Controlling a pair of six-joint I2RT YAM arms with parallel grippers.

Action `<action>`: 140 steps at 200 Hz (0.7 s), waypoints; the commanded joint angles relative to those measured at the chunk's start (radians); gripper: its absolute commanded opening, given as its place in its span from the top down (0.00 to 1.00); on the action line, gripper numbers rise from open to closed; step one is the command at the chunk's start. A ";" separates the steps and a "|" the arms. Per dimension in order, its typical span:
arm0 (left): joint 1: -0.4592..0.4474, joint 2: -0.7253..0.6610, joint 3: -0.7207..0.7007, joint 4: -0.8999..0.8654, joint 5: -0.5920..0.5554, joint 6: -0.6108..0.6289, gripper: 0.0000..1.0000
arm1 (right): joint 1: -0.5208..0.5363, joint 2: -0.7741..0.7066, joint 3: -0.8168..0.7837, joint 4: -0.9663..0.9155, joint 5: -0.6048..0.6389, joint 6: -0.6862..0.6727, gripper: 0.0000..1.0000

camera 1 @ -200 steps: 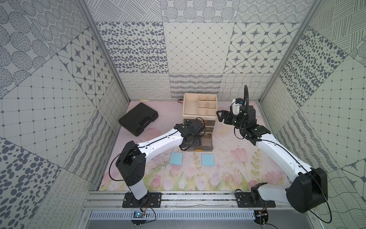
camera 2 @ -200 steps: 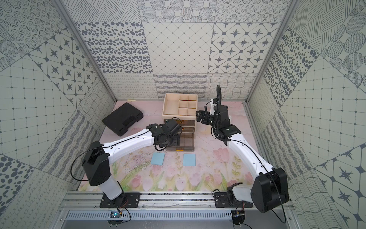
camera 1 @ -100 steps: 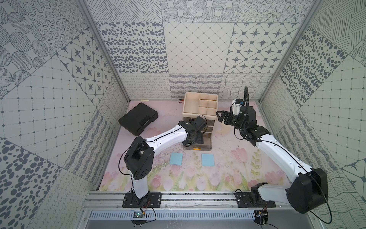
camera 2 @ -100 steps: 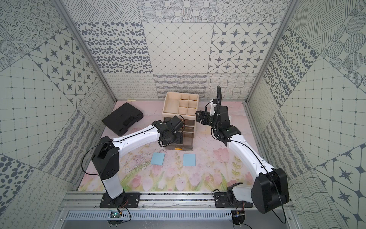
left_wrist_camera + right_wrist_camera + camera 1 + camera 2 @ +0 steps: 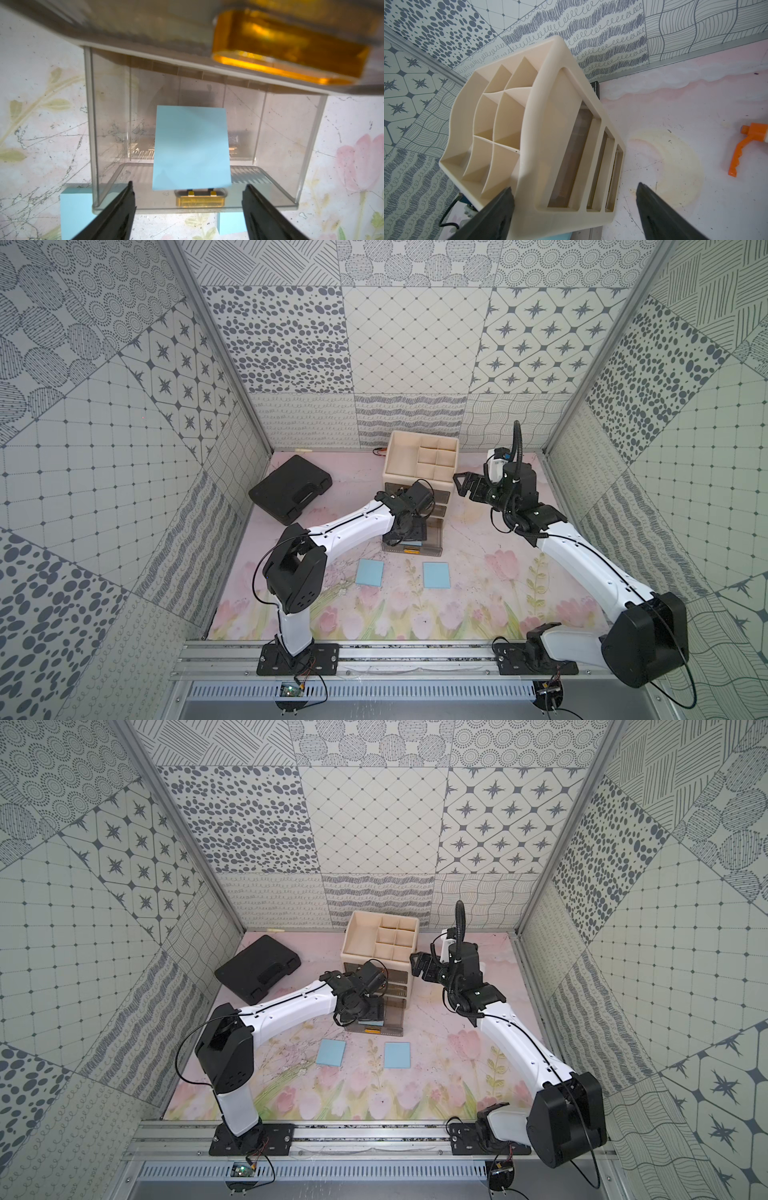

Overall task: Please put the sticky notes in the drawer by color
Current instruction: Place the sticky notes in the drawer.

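Observation:
The drawer cabinet (image 5: 420,464) is cream, and its bottom drawer (image 5: 434,536) is pulled out. A light blue sticky note (image 5: 191,147) is dropping into that drawer, just behind the gold handle (image 5: 200,200). My left gripper (image 5: 189,184) hangs open above the drawer's front with nothing between its fingers; in both top views its wrist (image 5: 409,514) hides the jaws. Two more blue sticky notes (image 5: 369,572) (image 5: 436,575) lie on the mat in front of the drawer. Beside the cabinet's right side my right gripper (image 5: 465,487) is open and empty, and the cabinet's side wall (image 5: 571,135) is in its view.
A flat black case (image 5: 291,491) lies at the back left of the floral mat. An orange plastic handle (image 5: 744,145) lies on the mat to the right of the cabinet. The enclosure's patterned walls stand close behind and beside the cabinet.
The left arm's elbow has swung rightward while its wrist stayed over the open drawer. Its jaws have spread wider. The right arm has hardly moved.

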 commanded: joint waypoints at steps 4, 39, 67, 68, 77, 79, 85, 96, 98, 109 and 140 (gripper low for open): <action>0.009 -0.022 0.003 -0.002 -0.032 0.039 0.15 | 0.005 -0.018 -0.010 -0.028 -0.006 -0.010 0.05; 0.012 -0.221 -0.080 -0.079 -0.073 0.024 0.05 | 0.005 -0.034 -0.002 -0.047 0.003 -0.020 0.05; 0.021 -0.312 -0.113 -0.263 -0.016 0.078 0.00 | 0.008 -0.042 0.009 -0.065 -0.024 -0.016 0.05; 0.021 -0.315 -0.116 -0.268 -0.013 0.080 0.00 | 0.008 -0.043 0.010 -0.066 -0.024 -0.016 0.05; 0.019 -0.339 -0.164 -0.285 0.013 0.095 0.00 | 0.011 -0.047 0.010 -0.072 -0.027 -0.019 0.05; 0.019 -0.346 -0.178 -0.288 0.015 0.098 0.00 | 0.011 -0.048 0.009 -0.075 -0.027 -0.020 0.05; 0.018 -0.369 -0.220 -0.285 0.021 0.099 0.00 | 0.014 -0.051 0.008 -0.080 -0.026 -0.024 0.05; 0.018 -0.415 -0.298 -0.273 0.030 0.101 0.00 | 0.018 -0.059 0.004 -0.096 -0.017 -0.029 0.05; 0.019 -0.423 -0.308 -0.267 0.035 0.103 0.00 | 0.018 -0.061 0.004 -0.098 -0.015 -0.030 0.05; 0.021 -0.453 -0.373 -0.243 0.052 0.104 0.00 | 0.022 -0.073 0.002 -0.112 -0.002 -0.036 0.04; 0.019 -0.462 -0.488 -0.184 0.077 0.092 0.00 | 0.112 -0.104 0.023 -0.186 0.165 -0.115 0.03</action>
